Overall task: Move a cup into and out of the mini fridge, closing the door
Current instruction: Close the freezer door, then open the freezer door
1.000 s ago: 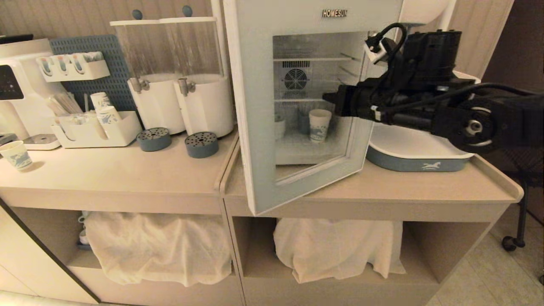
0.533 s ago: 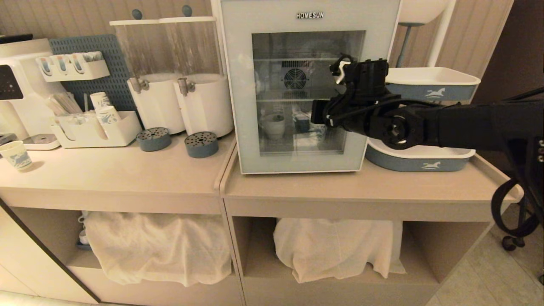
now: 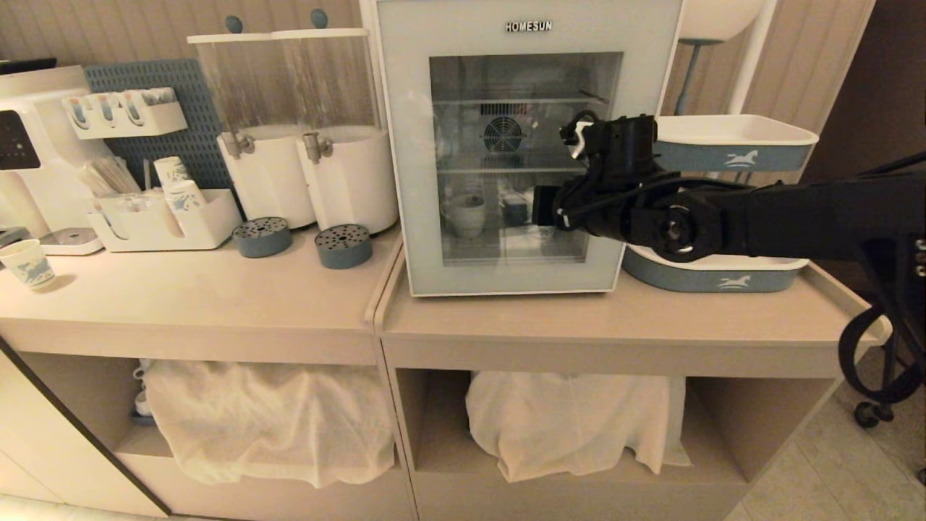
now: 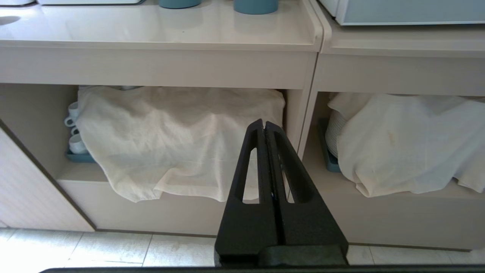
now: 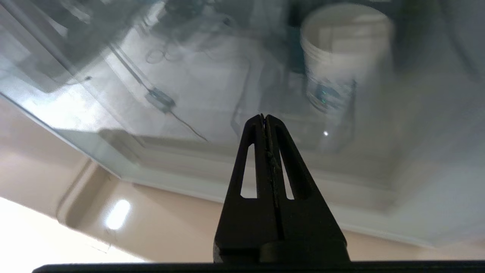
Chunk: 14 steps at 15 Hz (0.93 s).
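The white mini fridge (image 3: 405,145) stands on the counter with its glass door (image 3: 506,278) shut flat against the body. Through the glass, the small white cup (image 3: 466,215) with a handle sits on the lower level, left of centre. My right gripper (image 3: 541,206) is shut and empty, its tip at the glass on the door's right side. In the right wrist view the right gripper (image 5: 264,116) points at the pane, with a patterned paper cup (image 5: 341,57) behind it. The left gripper (image 4: 264,123) hangs low in front of the counter shelves, shut and empty.
Two drink dispensers (image 3: 304,145) and an organizer with paper cups (image 3: 166,221) stand left of the fridge. Stacked blue-and-white trays (image 3: 712,278) sit to its right, under my right arm. A paper cup (image 3: 27,263) stands far left. White cloths (image 3: 268,420) cover the shelves below.
The door swung from partly open to fully shut, with my right gripper following it in toward the fridge. Over the last half second my right gripper moved slightly lower.
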Motion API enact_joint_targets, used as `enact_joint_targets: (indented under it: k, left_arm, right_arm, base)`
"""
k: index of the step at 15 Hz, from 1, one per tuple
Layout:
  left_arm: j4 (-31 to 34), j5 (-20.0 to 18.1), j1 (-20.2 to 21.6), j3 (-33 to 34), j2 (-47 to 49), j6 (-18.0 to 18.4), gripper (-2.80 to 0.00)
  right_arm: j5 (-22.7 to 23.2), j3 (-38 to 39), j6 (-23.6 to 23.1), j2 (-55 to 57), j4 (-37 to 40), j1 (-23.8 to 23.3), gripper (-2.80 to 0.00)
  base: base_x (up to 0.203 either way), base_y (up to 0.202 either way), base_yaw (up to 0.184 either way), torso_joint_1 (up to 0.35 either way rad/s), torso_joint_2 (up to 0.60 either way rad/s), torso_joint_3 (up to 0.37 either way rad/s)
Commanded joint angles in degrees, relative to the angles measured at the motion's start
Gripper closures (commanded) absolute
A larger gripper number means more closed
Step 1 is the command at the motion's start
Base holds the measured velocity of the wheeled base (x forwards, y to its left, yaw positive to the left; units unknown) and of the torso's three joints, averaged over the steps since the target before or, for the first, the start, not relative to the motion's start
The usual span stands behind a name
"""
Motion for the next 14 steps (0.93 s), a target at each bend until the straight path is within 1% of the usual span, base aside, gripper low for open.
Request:
enact_joint_targets:
  k: [1,3,5,6,8,10,11,14]
  left_arm:
    - [0.00,0.00,0.00,0.00,0.09,-0.02,0.00]
    - [-0.07,0.00,0.00,0.00,0.09,-0.02,0.00]
    - [-0.09,0.00,0.00,0.00,0.09,-0.02,0.00]
    - [0.00,0.00,0.00,0.00,0.09,-0.02,0.00]
    - [0.00,0.00,0.00,0.00,0.09,-0.02,0.00]
    - [0.00,0.00,0.00,0.00,0.09,-0.02,0.00]
    - [0.00,0.00,0.00,0.00,0.09,-0.02,0.00]
    - [-0.09,0.00,0.00,0.00,0.09,-0.02,0.00]
  right_arm:
    - [0.18,5.07,-0.06,-6.52,-0.18,-0.47,0.00]
    - [1.40,11.51,-0.13,-14.24,-0.33,-1.99,0.00]
    - [2.28,17.52,-0.08,-22.58,-0.31,-4.83,0.00]
    - [2.49,20.24,-0.05,-26.62,-0.16,-6.95,0.00]
    - [2.48,26.69,0.06,-36.03,0.07,-12.63,0.00]
    - [1.31,33.48,0.33,-44.83,0.16,-17.62,0.00]
    - [0.42,37.25,0.69,-49.96,0.19,-19.24,0.00]
    - [-2.30,47.46,1.89,-66.29,1.12,-21.36,0.00]
  base:
    - [0.000,0.000,0.000,0.000,0.00,0.000]
    - [0.000,0.000,0.000,0.000,0.00,0.000]
    - [0.000,0.000,0.000,0.000,0.00,0.000]
    - [0.000,0.000,0.000,0.000,0.00,0.000]
    - [0.000,0.000,0.000,0.000,0.00,0.000]
    - [0.000,0.000,0.000,0.000,0.00,0.000]
    - [0.000,0.000,0.000,0.000,0.00,0.000]
    - [0.000,0.000,0.000,0.000,0.00,0.000]
